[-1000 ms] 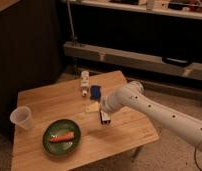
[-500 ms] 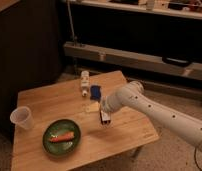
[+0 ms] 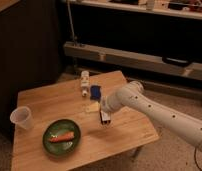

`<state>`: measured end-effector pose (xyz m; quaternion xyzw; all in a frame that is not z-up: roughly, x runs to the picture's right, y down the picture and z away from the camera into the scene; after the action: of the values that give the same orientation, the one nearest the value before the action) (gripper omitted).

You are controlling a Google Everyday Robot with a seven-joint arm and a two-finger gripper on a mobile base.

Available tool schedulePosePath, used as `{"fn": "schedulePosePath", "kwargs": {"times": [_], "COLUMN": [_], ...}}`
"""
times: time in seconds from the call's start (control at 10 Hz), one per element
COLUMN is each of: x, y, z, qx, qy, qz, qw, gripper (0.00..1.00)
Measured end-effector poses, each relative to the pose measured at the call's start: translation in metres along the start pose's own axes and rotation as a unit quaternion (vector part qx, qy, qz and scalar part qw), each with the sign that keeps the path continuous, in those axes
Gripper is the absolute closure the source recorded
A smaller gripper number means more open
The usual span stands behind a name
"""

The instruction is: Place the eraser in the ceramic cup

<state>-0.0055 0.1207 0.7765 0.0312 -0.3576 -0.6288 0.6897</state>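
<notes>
The jaws of the gripper (image 3: 105,118) could not be made out as open or closed. It hovered near the table's middle, just beside the eraser (image 3: 92,106). The arm was cut off at the right. The ceramic cup (image 3: 21,118) was seen at the left edge, its contents unclear. An orange piece (image 3: 61,136) was held on the green plate (image 3: 48,145) toward the front-left corner.
</notes>
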Motion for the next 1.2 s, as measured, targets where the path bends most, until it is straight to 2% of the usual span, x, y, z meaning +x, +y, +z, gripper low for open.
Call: {"fn": "schedulePosePath", "kwargs": {"times": [0.4,0.6,0.7,0.8,0.9,1.0,1.1,1.2], "x": [0.0,0.001,0.008,0.02,0.035,0.051,0.076,0.084], "y": [0.0,0.002,0.002,0.004,0.007,0.015,0.026,0.03], "z": [0.0,-0.002,-0.006,-0.011,-0.015,-0.02,-0.02,-0.018], "qx": [0.0,-0.008,-0.029,-0.064,-0.082,-0.093,-0.097,-0.096], "qy": [0.0,0.003,0.011,0.019,0.026,0.033,0.035,0.034], "qz": [0.0,-0.001,-0.004,-0.007,-0.011,-0.016,-0.028,-0.033], "qw": [1.0,1.0,0.9995,0.9978,0.9963,0.9949,0.9943,0.9943], "gripper": [0.2,0.2,0.2,0.2,0.2,0.2,0.2,0.2]}}
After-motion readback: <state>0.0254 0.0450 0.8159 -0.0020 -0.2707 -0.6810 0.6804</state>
